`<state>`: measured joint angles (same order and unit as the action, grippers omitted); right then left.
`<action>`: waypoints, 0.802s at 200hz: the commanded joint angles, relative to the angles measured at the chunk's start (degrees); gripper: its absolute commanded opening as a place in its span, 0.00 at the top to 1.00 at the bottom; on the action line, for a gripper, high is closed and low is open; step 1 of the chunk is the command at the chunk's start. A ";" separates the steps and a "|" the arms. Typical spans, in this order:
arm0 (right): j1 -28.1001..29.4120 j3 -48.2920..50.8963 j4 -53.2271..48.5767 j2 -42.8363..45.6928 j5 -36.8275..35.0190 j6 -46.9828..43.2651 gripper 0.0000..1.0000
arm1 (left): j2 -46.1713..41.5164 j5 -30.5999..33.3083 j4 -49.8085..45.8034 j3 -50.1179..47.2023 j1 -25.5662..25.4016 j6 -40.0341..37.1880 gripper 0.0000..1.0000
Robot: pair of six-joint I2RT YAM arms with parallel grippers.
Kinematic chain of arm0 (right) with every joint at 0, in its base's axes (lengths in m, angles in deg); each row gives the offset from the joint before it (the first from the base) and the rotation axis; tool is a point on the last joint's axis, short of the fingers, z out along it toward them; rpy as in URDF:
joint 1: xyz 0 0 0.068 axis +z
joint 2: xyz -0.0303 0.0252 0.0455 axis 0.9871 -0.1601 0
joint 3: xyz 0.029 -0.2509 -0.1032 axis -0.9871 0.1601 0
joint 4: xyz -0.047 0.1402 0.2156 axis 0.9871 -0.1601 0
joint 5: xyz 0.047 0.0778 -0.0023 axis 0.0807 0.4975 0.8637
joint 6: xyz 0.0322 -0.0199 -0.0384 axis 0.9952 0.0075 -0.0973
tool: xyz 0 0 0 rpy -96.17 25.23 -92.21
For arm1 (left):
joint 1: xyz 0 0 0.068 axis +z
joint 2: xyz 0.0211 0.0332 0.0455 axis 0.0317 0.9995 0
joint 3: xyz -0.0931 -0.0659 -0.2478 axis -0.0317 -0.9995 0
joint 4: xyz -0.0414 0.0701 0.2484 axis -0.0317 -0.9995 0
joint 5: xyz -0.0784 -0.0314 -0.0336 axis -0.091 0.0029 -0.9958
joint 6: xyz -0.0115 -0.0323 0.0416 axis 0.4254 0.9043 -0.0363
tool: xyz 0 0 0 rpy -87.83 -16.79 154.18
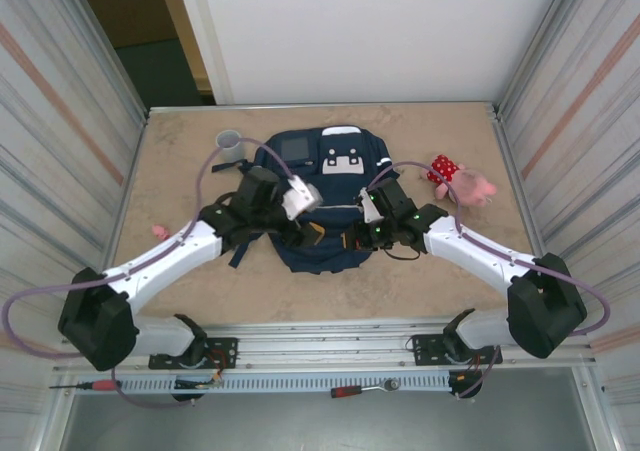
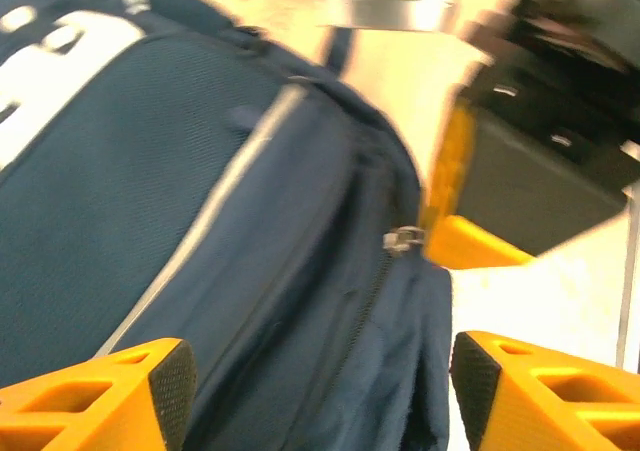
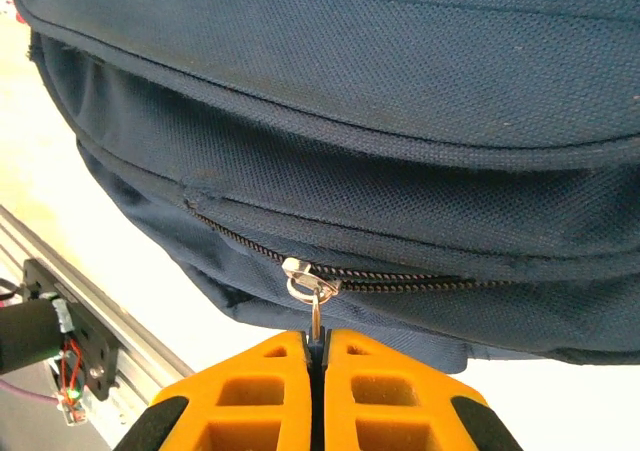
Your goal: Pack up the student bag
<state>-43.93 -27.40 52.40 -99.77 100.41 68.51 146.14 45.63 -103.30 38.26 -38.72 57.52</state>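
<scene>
The student bag, a big navy-blue backpack with white patches, lies flat in the middle of the table. My right gripper is shut on the metal zipper pull, which hangs from the slider at the bag's near edge. In the top view this gripper sits at the bag's near right side. My left gripper is open just above the bag's blue fabric, its orange fingers wide apart on either side of the zipper seam. The slider lies just beyond them. Seen from above, the left gripper is over the bag's near left part.
A pink plush toy in a red dotted dress lies right of the bag. A grey cup stands at the back left, and a small pink item lies near the left arm. Metal walls close both sides. A screwdriver and a ratchet wrench rest on the front rail.
</scene>
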 commanded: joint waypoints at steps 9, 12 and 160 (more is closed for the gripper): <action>-0.37 -0.38 0.45 1.57 2.15 -1.83 1.00 | 7.61 8.13 -4.02 5.53 -5.33 -24.02 0.28; -0.31 -0.30 0.56 1.66 2.23 -1.85 1.00 | 8.36 8.44 -3.84 5.84 -5.53 -24.51 0.29; -12.98 3.37 -5.77 4.77 0.54 -4.51 1.00 | 3.48 -2.33 1.64 -2.20 2.01 -27.47 0.96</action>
<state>-51.88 -25.35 51.14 -96.21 102.60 66.26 154.51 47.77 -98.63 38.07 -39.79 31.42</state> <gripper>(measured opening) 0.058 0.086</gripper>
